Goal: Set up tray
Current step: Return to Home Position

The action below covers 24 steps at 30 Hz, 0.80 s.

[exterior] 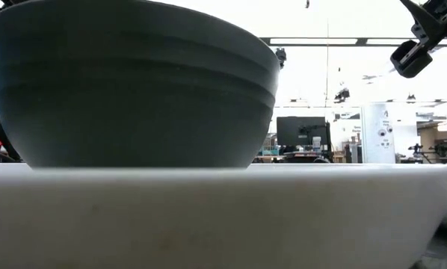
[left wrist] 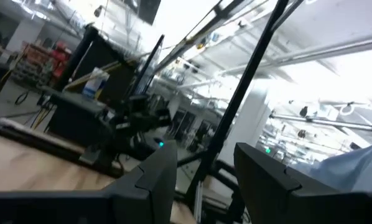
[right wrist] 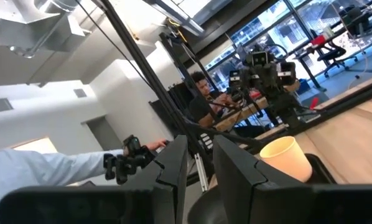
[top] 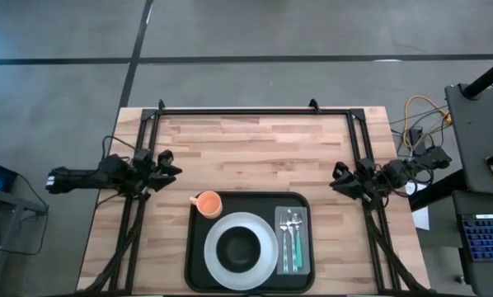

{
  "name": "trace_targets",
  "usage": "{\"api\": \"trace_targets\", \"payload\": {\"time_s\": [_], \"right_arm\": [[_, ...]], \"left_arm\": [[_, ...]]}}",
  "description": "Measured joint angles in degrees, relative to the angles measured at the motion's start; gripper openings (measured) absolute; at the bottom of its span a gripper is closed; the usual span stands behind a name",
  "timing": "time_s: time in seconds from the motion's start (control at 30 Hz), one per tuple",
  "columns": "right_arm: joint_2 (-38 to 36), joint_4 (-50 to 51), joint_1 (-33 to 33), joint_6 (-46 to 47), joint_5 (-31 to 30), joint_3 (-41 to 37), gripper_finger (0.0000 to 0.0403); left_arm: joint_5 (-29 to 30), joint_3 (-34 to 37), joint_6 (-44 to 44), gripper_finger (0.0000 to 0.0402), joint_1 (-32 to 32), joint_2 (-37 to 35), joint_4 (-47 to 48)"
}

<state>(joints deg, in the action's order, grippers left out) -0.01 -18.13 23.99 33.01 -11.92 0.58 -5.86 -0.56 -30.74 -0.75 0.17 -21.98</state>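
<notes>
The black tray (top: pixel 199 247) lies at the table's near edge, in the middle. On it stand a white plate (top: pixel 267 256) with a dark bowl (top: pixel 240 246) in it, an orange cup (top: pixel 207 204) at the far left corner, and a grey napkin (top: pixel 306 264) carrying cutlery (top: pixel 291 239) on the right. In the low view the bowl (exterior: pixel 134 82) and plate rim (exterior: pixel 208 217) fill the picture. My left gripper (top: pixel 172 168) hovers open left of the tray. My right gripper (top: pixel 337 178) hovers nearly shut to the tray's right. Neither touches anything.
A black metal frame (top: pixel 255 110) runs along the table's far edge and down both sides. Bare wood (top: pixel 255 153) lies between the arms, beyond the tray. A person (right wrist: pixel 201 99) sits in the room behind, and a light blue sleeve (left wrist: pixel 348 168) shows in the left wrist view.
</notes>
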Motion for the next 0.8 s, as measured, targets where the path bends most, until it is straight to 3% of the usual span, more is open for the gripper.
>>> {"api": "trace_targets", "payload": {"time_s": [0.8], "right_arm": [[0.4, 2.0, 0.0, -2.6, -0.1, 0.0, 0.0068]], "left_arm": [[0.0, 0.0, 0.0, 0.0141, 0.1, 0.0, 0.4]]}}
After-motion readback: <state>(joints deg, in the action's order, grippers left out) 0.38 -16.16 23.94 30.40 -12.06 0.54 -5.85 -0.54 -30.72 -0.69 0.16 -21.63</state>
